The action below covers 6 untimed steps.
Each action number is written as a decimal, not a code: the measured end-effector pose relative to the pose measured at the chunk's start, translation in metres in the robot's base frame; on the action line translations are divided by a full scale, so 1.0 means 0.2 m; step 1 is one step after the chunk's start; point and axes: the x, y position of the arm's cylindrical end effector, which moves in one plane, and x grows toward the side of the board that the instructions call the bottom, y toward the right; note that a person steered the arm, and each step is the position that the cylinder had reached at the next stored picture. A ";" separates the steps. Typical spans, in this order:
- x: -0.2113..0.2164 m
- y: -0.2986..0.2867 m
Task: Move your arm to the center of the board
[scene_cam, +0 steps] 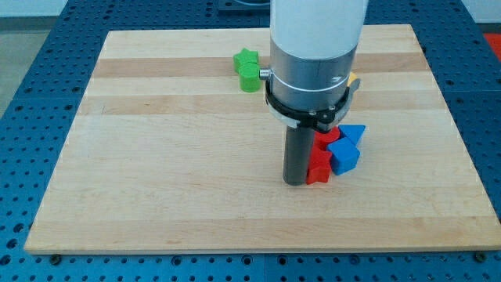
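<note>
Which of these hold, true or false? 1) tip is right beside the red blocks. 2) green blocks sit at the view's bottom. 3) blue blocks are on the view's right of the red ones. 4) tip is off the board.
1) True: my tip stands right against the red blocks, on their left in the view.
2) False: the green blocks lie near the view's top.
3) True: the blue blocks adjoin the red ones on the view's right.
4) False: my tip is on the board, slightly below and right of its middle.
</note>
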 end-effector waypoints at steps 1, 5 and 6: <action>-0.01 -0.03; -0.65 -0.65; -0.69 -0.54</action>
